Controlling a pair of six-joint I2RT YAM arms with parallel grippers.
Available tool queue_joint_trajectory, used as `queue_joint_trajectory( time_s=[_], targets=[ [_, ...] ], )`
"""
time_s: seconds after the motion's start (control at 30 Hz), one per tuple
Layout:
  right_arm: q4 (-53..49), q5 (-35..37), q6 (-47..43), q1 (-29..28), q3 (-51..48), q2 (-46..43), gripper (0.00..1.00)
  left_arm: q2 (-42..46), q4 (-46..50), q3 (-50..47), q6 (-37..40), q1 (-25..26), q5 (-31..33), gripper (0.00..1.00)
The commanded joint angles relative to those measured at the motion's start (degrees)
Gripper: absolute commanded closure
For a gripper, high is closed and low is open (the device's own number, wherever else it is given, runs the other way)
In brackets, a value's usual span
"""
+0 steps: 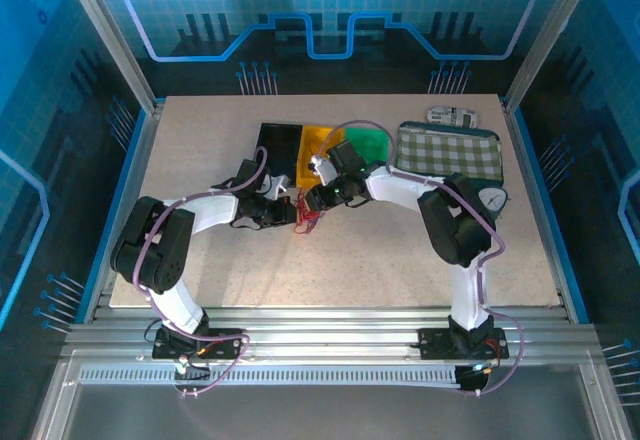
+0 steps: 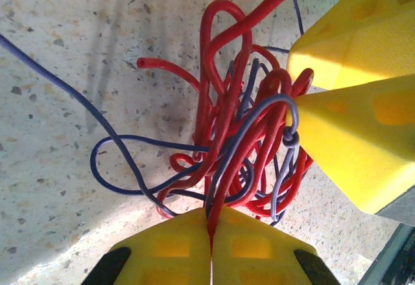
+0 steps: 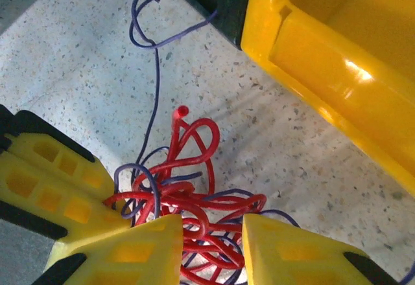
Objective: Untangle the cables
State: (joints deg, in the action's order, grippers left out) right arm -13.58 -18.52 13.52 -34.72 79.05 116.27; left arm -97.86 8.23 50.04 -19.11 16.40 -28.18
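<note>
At the bottom edge of the overhead view, both arm bases sit on a slatted metal rail, and pale purple arm leads loop up along each arm. Above that, the speckled desk stretches to mid-frame, where the two arms bend inward and meet. The left gripper points in from the left and the right gripper from the upper right. Their wrists hide most of the cables, a small red-and-blue bunch lying on the desk at frame centre, just below the bins.

From the left wrist, the left gripper is clenched on the cables: its yellow fingers meet at bottom centre with a red strand pinched in the seam. The right gripper's fingers crowd the right of that frame, covering the bunch's right side, and a blue loop sits right at their tips. From the right wrist, the right gripper is released, its fingers apart at the bottom of the frame with red loops lying between them. A blue strand runs toward the upper left and ends in a small knot.

Farther back, a black bin, a yellow bin and a green bin stand in a row, and the right arm's wrist overlaps the last two. At the right are a round dial, a checked-lined case and, at the far edge, a small printed packet.
</note>
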Motion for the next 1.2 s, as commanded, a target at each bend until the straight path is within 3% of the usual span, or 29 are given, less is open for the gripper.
queue_joint_trajectory(
  time_s=[0.0, 0.57, 0.77, 1.0, 1.1, 1.17],
  targets=[
    [2.15, -1.72, 0.93, 0.42, 2.21, 1.06, 0.71, 0.76, -0.41, -0.03, 0.63, 0.21, -1.79, 1.00],
    [3.78, -4.76, 3.65, 0.53, 5.62, 5.34, 0.76, 0.00, -1.28, 0.16, 1.26, 0.37, -3.16, 1.00],
    [4.52, -4.02, 4.19, 0.70, 4.55, 4.64, 1.00, 0.81, -1.43, -0.39, 0.92, 0.38, -1.52, 1.00],
    [5.79, -3.72, 4.68, 1.67, 0.42, 0.94, 1.00, 2.06, -2.60, -1.44, 0.44, 0.03, -0.23, 1.00],
    [4.58, -5.05, 4.08, 1.63, 0.34, 0.91, 0.81, 1.77, -2.85, -1.51, 0.30, 0.03, -0.42, 1.00],
    [4.44, -5.40, 3.33, 1.70, -0.34, 0.01, 0.74, 1.56, -2.81, -1.36, 0.02, 0.03, -0.38, 1.00]
  ],
)
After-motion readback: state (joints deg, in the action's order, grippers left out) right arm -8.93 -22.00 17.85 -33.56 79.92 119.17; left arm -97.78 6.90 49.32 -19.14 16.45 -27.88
